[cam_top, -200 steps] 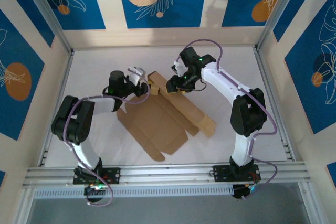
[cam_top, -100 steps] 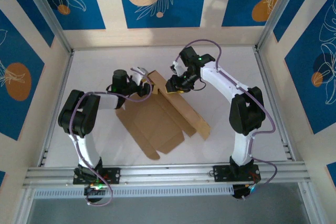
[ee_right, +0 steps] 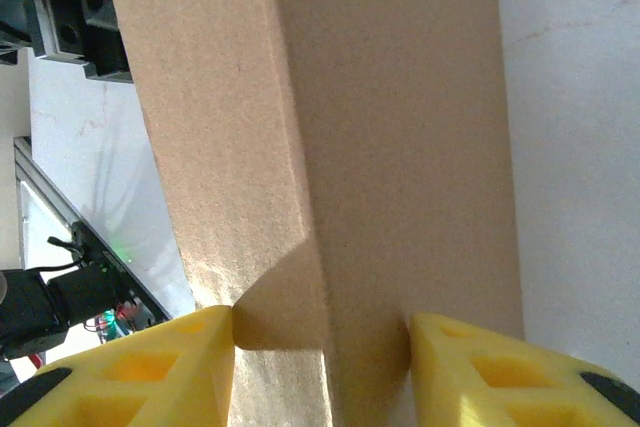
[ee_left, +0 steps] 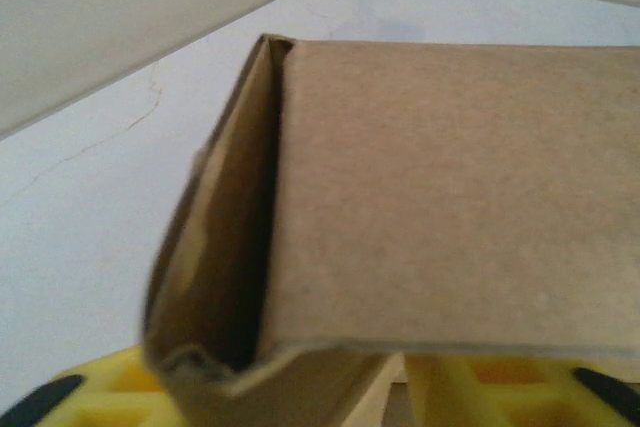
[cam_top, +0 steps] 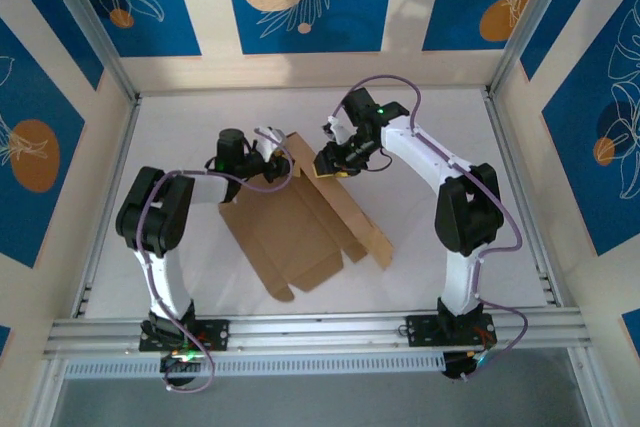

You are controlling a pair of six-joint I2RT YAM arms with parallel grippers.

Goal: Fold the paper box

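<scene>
- Plain brown die-cut cardboard sheet, the paper box (cam_top: 290, 232), lies partly folded on the white table (cam_top: 395, 287). Its flat panel spreads from both tools back toward the arm bases.
- Right gripper (cam_top: 333, 160) sits at the far end of the box's raised long wall, which runs away from it toward the right arm's base.
- Right wrist view: a folded cardboard wall (ee_right: 330, 147) stands between the yellow fingers (ee_right: 140, 367), and each finger touches one face of it. The right gripper is clenched on the paper box.
- Left gripper (cam_top: 274, 159) sits at the box's far left corner, facing the right gripper, with the upright end flap between them.
- Left wrist view: a folded corner flap (ee_left: 430, 197) sits just ahead of and above the yellow fingers (ee_left: 500, 392), and its bent lower edge dips between them.
- Pad contact is hidden there, so I cannot tell whether the left gripper is clamped or loose.
</scene>
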